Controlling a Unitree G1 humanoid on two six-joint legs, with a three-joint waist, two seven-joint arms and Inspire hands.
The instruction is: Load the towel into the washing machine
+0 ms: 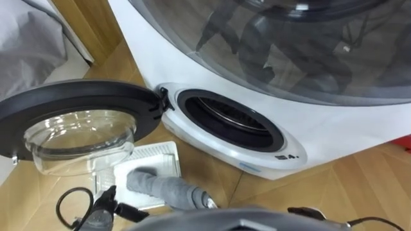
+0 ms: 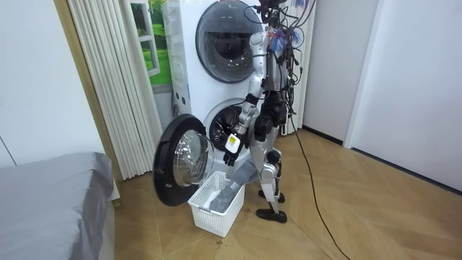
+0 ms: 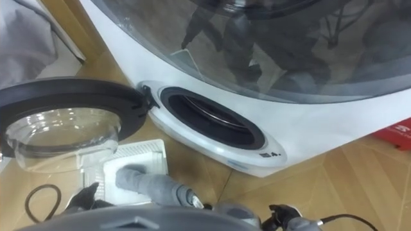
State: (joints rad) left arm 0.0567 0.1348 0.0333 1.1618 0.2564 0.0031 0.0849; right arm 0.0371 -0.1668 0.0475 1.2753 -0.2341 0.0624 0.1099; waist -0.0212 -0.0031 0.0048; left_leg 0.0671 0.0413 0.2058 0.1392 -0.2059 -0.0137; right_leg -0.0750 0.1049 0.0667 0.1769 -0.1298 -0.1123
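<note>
You stand on a wooden floor [image 2: 346,217] facing the washing machine [image 1: 321,128], door [image 1: 77,102] swung wide. The room view shows your left hand [image 2: 234,144] near the grey towel [image 2: 242,176] — it hangs into the white basket [image 2: 214,211]. The eye views add the right hand [image 3: 282,219] — grip unreadable.

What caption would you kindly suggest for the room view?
Robot by the washing machine, door open, grey towel trailing into white basket.

We count one white washing machine [image 1: 321,128], with one drum opening [image 1: 228,122] and one open round door [image 1: 77,125] at its nine o'clock. At seven o'clock lie one white basket [image 1: 160,151] and one grey towel [image 1: 160,186]. In the room view we count a second round door [image 2: 224,42] at twelve o'clock, and one bed [image 2: 50,202].
</note>
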